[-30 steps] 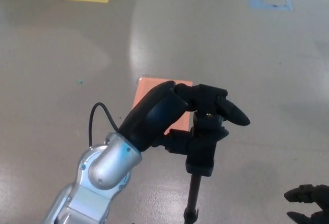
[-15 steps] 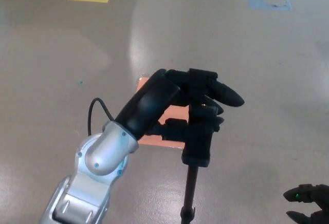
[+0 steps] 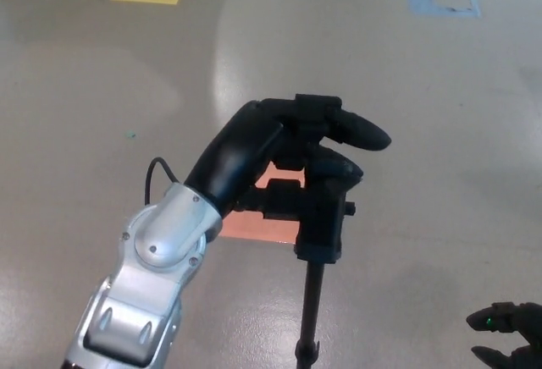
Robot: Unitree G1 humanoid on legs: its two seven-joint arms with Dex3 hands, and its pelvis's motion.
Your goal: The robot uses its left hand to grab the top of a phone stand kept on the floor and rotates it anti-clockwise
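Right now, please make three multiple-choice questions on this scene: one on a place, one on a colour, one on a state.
1. Where is the right hand?
A. bottom right corner
B. top left corner
C. on the stand

2. What colour is the floor patch behind the phone stand?
A. green
B. orange
C. white

3. What is the left hand doing?
A. hanging open, far from the stand
B. closed on the stand's top
C. lying flat on the floor

Answers: 1 A, only its dark fingers show there; 2 B, it shows orange beside the pole; 3 B, its fingers wrap the stand's head.
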